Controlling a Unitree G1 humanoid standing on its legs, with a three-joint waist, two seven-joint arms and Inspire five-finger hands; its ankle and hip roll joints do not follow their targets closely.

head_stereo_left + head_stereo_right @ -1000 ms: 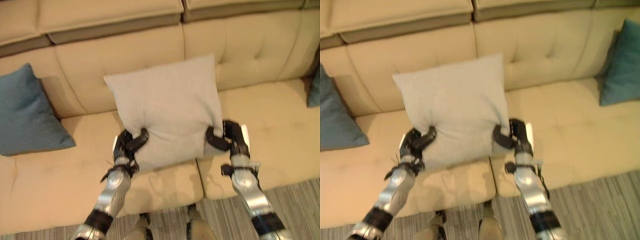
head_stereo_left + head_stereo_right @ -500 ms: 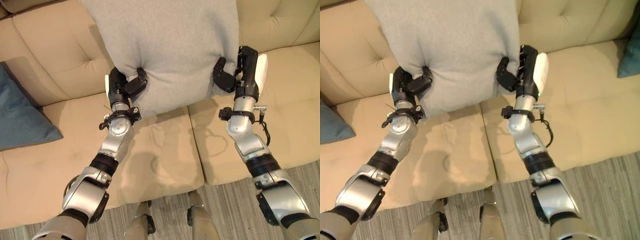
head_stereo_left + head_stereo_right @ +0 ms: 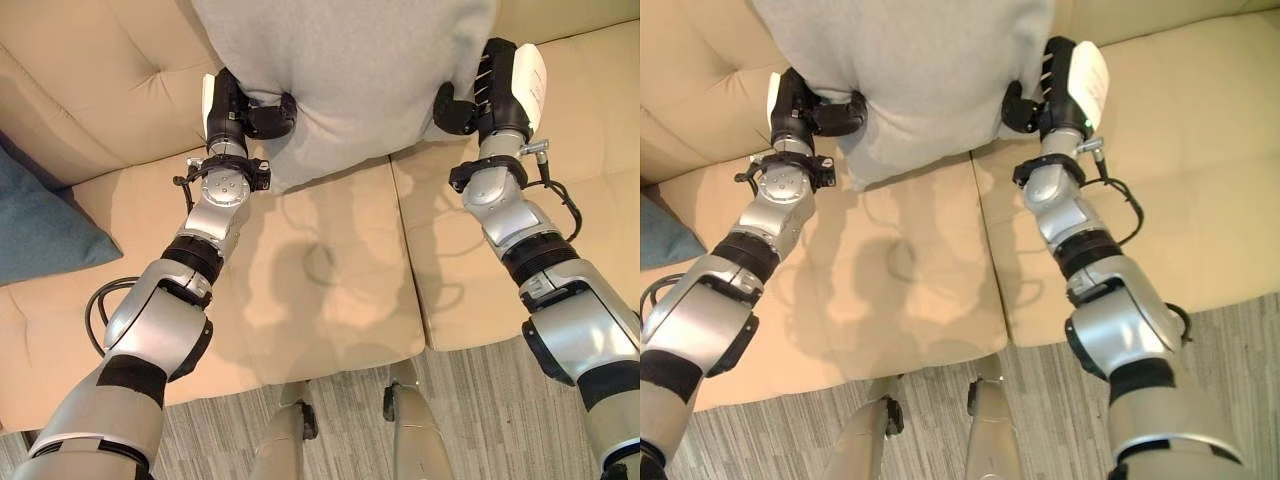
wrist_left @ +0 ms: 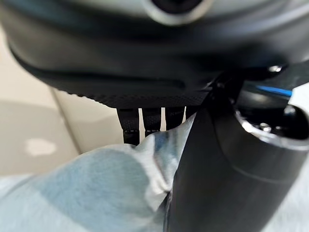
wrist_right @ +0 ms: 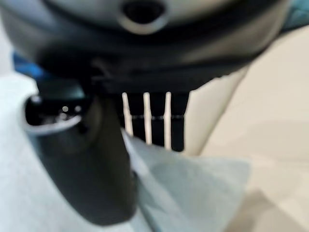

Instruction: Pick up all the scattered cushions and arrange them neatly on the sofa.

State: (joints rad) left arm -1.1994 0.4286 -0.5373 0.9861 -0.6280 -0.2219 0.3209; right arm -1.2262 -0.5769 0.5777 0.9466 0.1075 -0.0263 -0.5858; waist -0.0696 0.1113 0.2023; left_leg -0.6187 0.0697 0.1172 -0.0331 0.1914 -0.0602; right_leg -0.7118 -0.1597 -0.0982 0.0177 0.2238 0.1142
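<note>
Sofa (image 3: 330, 290) nearer, cushion (image 3: 350, 70) farther forward, both hands.

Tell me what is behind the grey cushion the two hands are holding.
Behind the grey cushion, pinched at its lower corners by the left hand and right hand, the beige sofa backrest shows at either side. The backrest directly behind the cushion is covered.

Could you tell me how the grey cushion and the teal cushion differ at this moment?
The grey cushion is pale grey; the teal cushion is dark blue-green. The grey cushion is pinched at its lower corners by the left hand and the right hand and held above the seat, while the teal cushion lies untouched on the sofa, at its left end. Both are plain fabric cushions.
</note>
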